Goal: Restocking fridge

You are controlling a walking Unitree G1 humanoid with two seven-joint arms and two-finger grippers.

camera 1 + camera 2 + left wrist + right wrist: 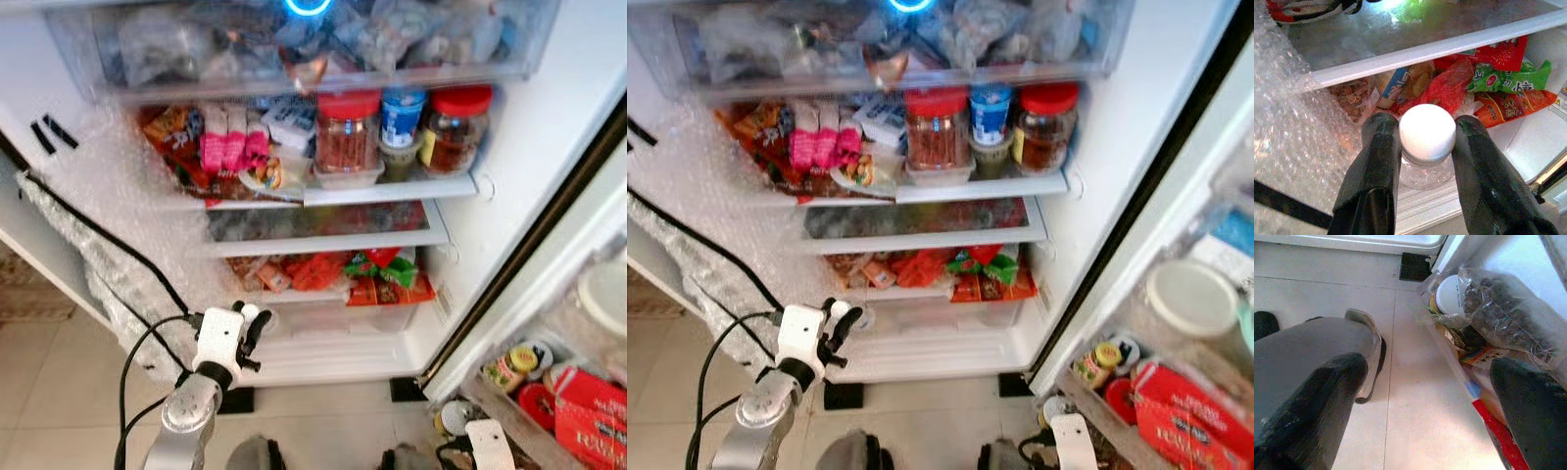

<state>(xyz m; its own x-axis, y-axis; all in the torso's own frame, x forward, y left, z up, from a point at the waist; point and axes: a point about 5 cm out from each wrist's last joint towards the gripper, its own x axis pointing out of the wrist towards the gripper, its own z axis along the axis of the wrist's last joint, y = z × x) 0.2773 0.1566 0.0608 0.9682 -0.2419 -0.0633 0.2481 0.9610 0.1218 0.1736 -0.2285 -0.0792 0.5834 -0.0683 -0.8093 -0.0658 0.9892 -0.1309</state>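
One white-capped bottle (1427, 139) sat clamped in the left pincer (1425, 147); it needed a level push onto the snack shelf (1528, 147) ahead, while the right pincer (1425, 396) hung released.

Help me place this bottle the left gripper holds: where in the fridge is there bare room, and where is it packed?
The left gripper grips a white-capped bottle. The glass shelf between the jar shelf and the snack packets looks nearly bare. The jar shelf, the top drawer and the packets' shelf are crowded.
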